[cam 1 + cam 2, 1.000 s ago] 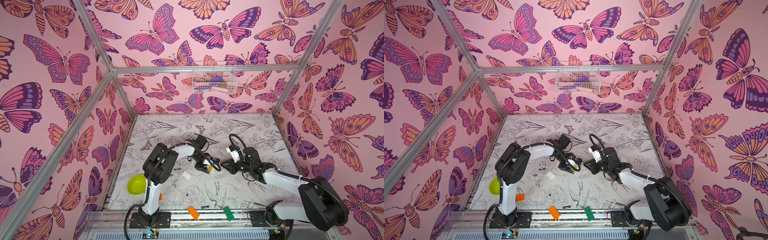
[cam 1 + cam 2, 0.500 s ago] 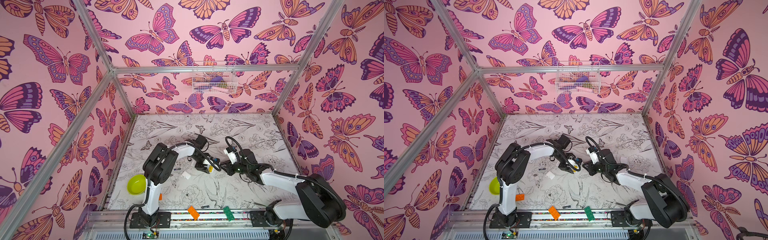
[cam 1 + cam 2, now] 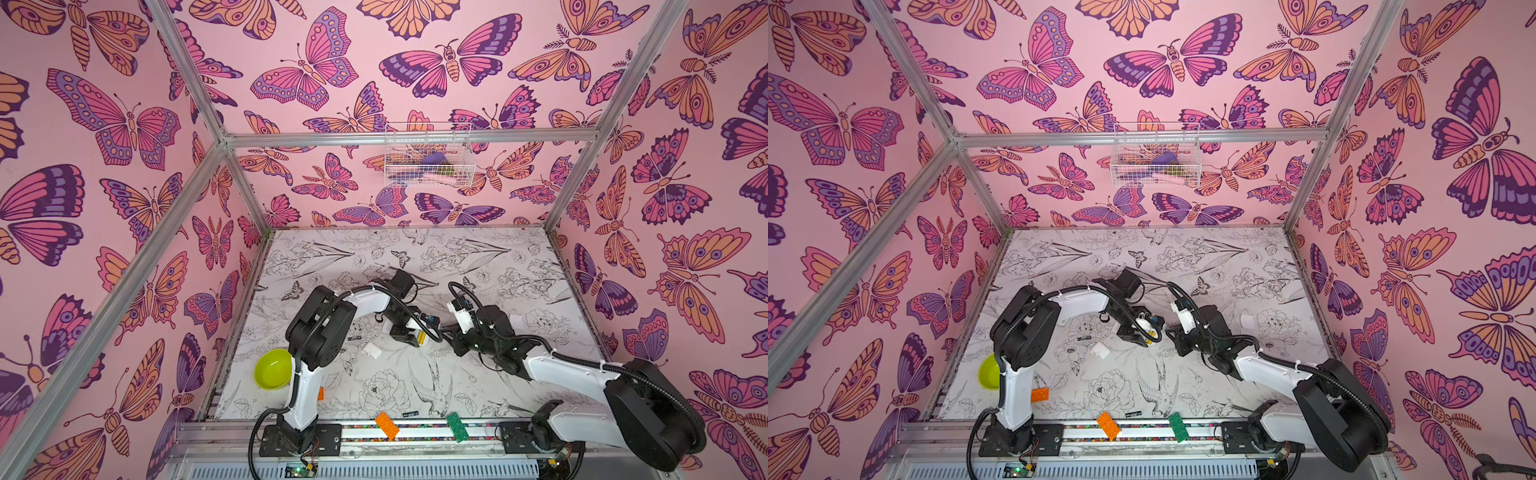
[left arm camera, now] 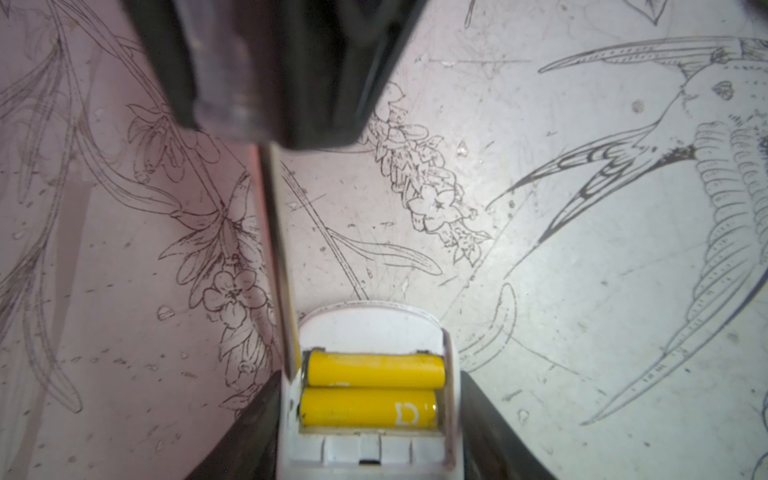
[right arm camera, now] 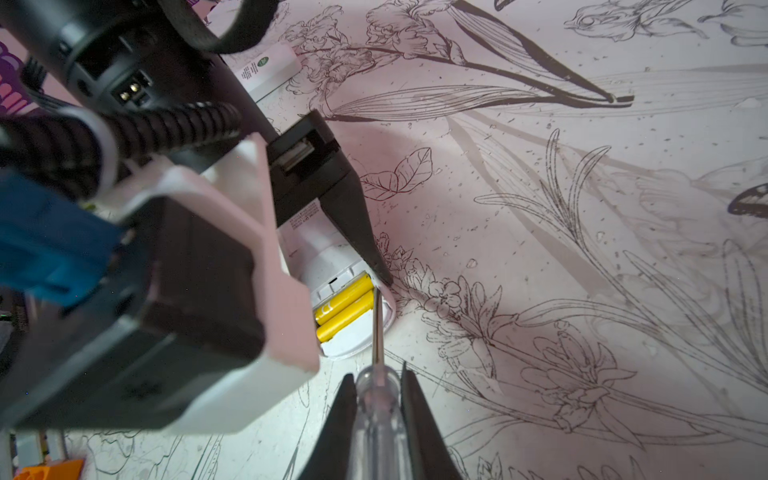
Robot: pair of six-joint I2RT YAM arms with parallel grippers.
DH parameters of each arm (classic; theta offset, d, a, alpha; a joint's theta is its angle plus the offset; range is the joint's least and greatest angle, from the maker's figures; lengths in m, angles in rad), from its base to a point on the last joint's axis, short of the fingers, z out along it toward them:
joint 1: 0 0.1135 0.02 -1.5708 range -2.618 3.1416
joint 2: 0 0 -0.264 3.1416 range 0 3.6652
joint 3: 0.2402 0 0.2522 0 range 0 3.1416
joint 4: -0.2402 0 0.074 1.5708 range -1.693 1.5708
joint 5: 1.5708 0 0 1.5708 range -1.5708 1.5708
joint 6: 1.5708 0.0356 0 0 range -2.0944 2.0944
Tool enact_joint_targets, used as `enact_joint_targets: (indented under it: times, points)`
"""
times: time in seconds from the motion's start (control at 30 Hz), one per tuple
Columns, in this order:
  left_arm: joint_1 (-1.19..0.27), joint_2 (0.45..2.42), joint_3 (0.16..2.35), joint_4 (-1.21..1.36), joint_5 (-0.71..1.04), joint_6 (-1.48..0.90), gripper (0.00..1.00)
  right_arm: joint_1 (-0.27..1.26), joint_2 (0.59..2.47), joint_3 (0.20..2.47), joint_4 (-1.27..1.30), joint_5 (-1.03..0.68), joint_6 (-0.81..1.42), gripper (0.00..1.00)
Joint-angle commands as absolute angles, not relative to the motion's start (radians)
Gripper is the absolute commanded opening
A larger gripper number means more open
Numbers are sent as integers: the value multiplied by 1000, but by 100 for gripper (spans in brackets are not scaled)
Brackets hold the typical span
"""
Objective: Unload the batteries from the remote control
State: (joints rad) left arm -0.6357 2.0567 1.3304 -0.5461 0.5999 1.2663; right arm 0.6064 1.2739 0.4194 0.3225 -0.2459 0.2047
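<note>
My left gripper [image 4: 369,376] is shut on the sides of the white remote control [image 4: 370,328], whose compartment lies open. Two yellow batteries [image 4: 374,370] lie side by side in it. My right gripper [image 5: 376,372] is shut on a clear-handled metal tool [image 5: 376,415]. The tool's shaft [image 4: 278,270] slants down to the compartment's edge beside the outer yellow battery [image 5: 353,316]. In both top views the two grippers [image 3: 409,334] [image 3: 446,330] meet at mid table. One black battery [image 3: 355,338] lies left of them, another [image 3: 410,413] by the front edge.
A small white cover [image 3: 372,350] lies just left of the grippers and a white piece [image 3: 515,320] lies to their right. A lime bowl [image 3: 272,369] sits front left. Orange [image 3: 386,424] and green [image 3: 457,427] bricks rest on the front rail. A wire basket [image 3: 428,156] hangs on the back wall.
My right gripper has turned a little with the tool, barely moving from its place. The left arm has stayed still.
</note>
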Motion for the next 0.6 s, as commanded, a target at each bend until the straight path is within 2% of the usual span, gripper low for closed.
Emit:
enact_joint_targets:
  times: [0.0,0.37,0.57]
  points:
    - [-634,2086,1296,-564,548,1263,42,620,1286,411,344,-185,180,0]
    - [-632,2095,1304,-565,554,1263,37,641,1378,429,383,-213,175,0]
    - [-628,2094,1302,-565,556,1263,37,641,1319,427,310,-212,159,0]
